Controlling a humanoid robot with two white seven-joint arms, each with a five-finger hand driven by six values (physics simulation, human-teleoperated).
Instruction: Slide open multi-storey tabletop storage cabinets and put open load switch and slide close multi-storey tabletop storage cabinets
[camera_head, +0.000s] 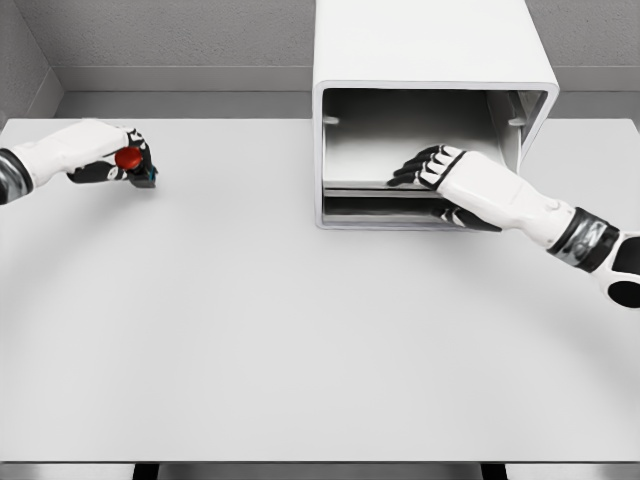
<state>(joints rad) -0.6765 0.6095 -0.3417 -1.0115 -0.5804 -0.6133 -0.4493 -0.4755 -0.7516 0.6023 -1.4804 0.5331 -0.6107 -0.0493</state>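
Leftward, left hand (118, 160) clutching red-knobbed load switch (132, 163), right hand (445, 172) spread on white cabinet (430, 60) shelf

One desk (300, 350) carries one white storage cabinet (430, 45) at its far edge, right of the middle, and one load switch (135, 165) with a single red knob near the far left corner. Two hands show: one left hand (110, 160), one right hand (440, 170).
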